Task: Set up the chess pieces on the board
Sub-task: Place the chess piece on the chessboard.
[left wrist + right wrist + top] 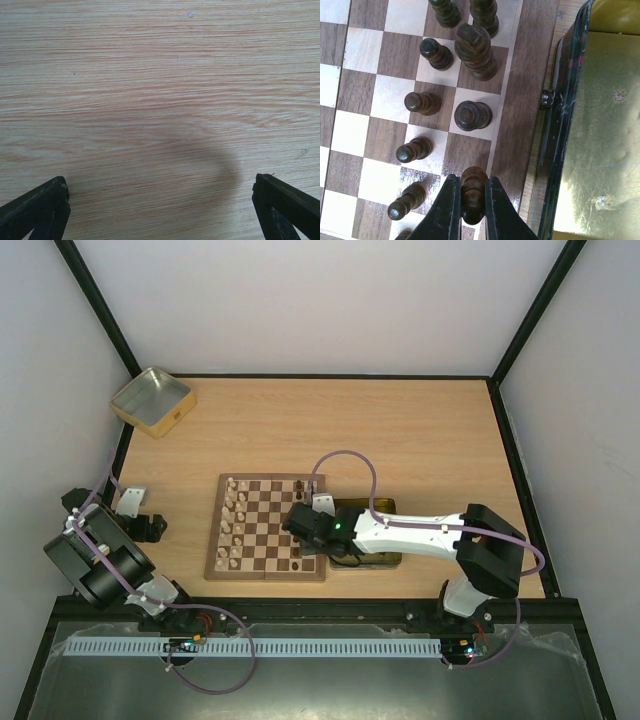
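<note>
- Silvery square tin [150, 402]: one, sitting at the far left corner of the table [160, 75], well apart from the play.
- Left gripper [160, 185]: one, hanging released with its jaws spread wide over bare wood and carrying nothing.
- Board [272, 532]: one, lying flat between the two arms.
- Pale chess pieces [233, 530]: we are logging these as two filled files along the board's left edge. They are too small for a firm count. That side is looking done, or close to it.
- Dark chess pieces [472, 115]: we are counting eight standing on the right-hand files and a ninth cropped at the bottom edge of the right wrist view. Gaps are showing, so we are judging this side as partly set.
- Right gripper [471, 182]: one, clenching a tenth dark piece [472, 200] upright over the board's right edge, apparently being placed.
- Yellow-gold tin [600, 125]: one, touching the board's right rim, with no pieces showing in the part we are seeing.
</note>
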Available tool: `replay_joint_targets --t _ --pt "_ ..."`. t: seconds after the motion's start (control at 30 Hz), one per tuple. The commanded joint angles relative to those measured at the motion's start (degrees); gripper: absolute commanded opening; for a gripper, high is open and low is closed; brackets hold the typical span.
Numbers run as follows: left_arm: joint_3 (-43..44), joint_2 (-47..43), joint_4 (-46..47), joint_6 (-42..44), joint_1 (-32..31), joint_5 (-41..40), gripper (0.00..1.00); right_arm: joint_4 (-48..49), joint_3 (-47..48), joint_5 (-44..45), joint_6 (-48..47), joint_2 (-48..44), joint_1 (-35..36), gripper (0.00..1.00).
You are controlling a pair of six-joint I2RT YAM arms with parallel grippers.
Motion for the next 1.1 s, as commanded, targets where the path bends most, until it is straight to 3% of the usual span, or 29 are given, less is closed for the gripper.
replay_joint_targets --t 0.0,0.7,0.77,0.93,1.07 --pt "-3.4 2.43 -6.9 -1.53 -0.04 -3.12 0.99 0.32 1.34 0.57 0.84 0.14 0.62 0.02" --pt "-3.41 2.33 -7.13 -1.18 0.27 -2.81 0.99 0.72 3.92 1.14 -0.65 4.32 0.66 0.03" --pt "-3.47 2.43 -7.09 -1.18 0.36 -2.8 0.99 0.55 4.08 1.27 -0.74 4.3 0.66 0.07" --pt "-3.46 2.6 -7.06 -1.16 0.31 -2.71 0.99 0.95 4.22 0.86 -0.95 4.15 0.66 0.32" --pt "-3.39 2.69 -6.93 -1.25 0.47 -2.72 0.99 1.7 4.22 0.83 -1.01 4.03 0.6 0.34"
